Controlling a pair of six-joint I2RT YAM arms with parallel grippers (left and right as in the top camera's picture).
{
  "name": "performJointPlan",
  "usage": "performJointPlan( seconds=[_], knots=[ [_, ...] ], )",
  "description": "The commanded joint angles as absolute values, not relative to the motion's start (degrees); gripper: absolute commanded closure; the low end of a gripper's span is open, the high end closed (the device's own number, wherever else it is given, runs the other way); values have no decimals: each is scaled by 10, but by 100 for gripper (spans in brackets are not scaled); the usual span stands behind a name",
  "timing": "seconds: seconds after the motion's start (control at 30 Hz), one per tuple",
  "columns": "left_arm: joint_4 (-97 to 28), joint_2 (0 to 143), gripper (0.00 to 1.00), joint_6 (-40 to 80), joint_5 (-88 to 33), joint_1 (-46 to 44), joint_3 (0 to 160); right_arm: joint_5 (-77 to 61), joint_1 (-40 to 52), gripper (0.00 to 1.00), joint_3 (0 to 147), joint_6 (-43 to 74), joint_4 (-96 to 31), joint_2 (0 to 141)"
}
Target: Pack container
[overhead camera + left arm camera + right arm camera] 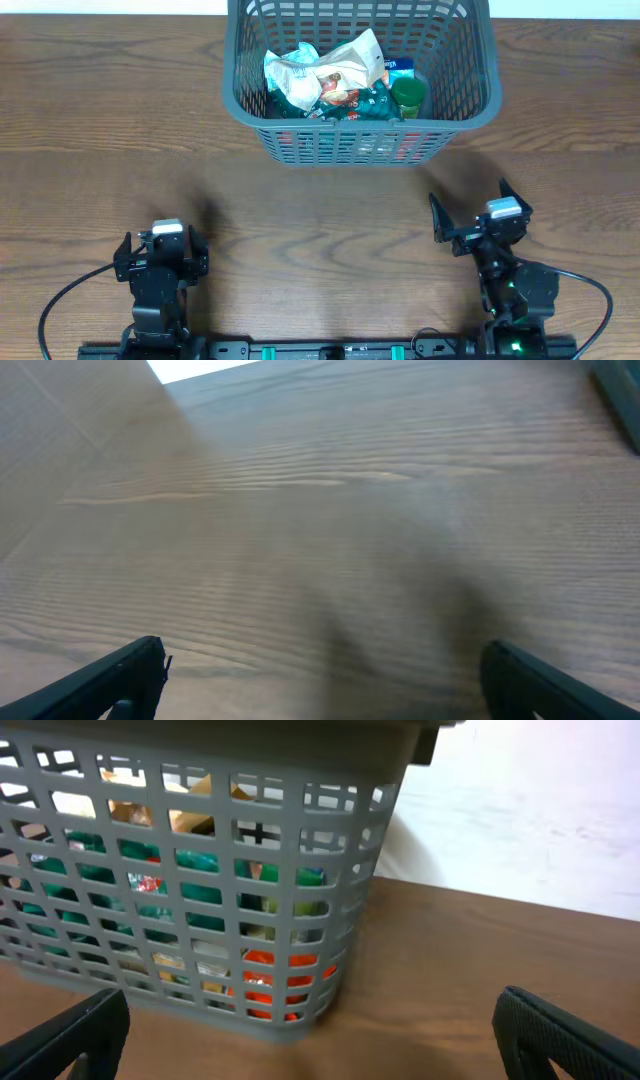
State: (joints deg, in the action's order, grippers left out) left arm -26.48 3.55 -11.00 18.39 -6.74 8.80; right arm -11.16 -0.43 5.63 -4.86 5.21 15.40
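The large dark grey basket (470, 95) stands at the far middle of the table, its lattice side also filling the right wrist view (220, 935). Several snack packets (335, 75) lie inside it, white, green and blue on top, with orange ones showing through the slots (285, 980). My left gripper (160, 245) is open and empty over bare wood at the near left (320, 675). My right gripper (470, 215) is open and empty at the near right, a short way in front of the basket (310, 1030).
The wooden table (320, 200) runs between the arms and the basket. Black cables (60, 300) trail from both arm bases at the near edge. A white wall (520, 810) shows behind the table.
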Motion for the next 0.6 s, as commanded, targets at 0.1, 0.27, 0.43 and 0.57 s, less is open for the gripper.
performJointPlan(
  seconds=[0.1,0.27,0.43,0.57],
  knots=[
    [-265,30,1,-120,191,-64,76,-119,-8,1,30,-52,86,148],
    [-265,30,1,-120,191,-64,76,-109,-8,1,29,-53,86,148],
    [-265,30,1,-120,191,-64,76,-97,-8,1,29,-53,85,144],
    [-265,30,1,-120,191,-64,76,-94,-8,1,17,-52,84,117]
  ],
)
